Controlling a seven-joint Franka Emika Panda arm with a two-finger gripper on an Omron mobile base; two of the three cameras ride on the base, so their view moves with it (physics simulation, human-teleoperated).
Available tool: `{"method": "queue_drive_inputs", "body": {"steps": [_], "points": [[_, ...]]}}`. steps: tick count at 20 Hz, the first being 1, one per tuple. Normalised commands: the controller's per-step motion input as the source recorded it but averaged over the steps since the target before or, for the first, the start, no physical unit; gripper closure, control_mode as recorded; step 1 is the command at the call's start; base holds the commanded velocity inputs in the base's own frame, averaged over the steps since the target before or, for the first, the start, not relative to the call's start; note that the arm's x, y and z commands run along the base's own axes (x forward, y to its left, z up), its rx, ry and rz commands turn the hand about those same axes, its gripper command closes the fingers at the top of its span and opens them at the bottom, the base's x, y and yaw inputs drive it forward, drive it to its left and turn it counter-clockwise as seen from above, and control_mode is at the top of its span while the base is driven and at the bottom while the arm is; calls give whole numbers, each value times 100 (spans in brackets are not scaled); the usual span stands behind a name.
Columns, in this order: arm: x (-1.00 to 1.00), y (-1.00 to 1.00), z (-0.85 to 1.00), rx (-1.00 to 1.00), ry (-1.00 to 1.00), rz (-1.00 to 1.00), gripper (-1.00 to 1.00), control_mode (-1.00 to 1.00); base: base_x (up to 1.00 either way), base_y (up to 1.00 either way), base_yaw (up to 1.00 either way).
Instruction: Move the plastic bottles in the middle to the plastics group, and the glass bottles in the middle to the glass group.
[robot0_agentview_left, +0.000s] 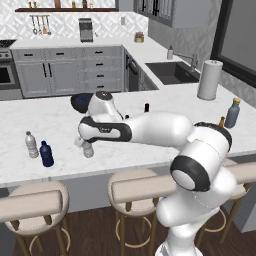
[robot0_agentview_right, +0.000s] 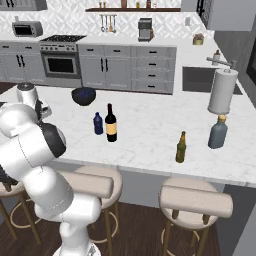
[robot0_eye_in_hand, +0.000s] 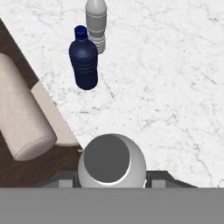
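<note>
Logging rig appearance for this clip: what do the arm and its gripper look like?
The arm is a glossy white Franka-style arm built of rounded, bulbous segments, with dark grey to black bands and caps at the joints. No cables are visible. In the hand view, the gripper shows as small dark grey finger tips flanking a bottle's top.

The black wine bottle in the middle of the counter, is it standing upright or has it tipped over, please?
Upright: the wine bottle stands on its base on the counter, neck pointing straight up, beside the dark blue bottle.
</note>
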Motion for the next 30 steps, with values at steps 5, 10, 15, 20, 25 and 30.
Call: {"method": "queue_drive_inputs", "body": {"steps": [5,10,15,20,25,30], "points": [[44,10,0,0,0,15,100,-100,0,0,0],[51,17,2,0,18,11,100,-100,0,0,0],[14,12,0,0,22,3,100,-100,0,0,0],[19,26,0,0,14,6,100,-100,0,0,0],[25,45,-4,1,1,10,100,-100,0,0,0],[6,30,-12,2,0,10,100,-100,0,0,0]]}}
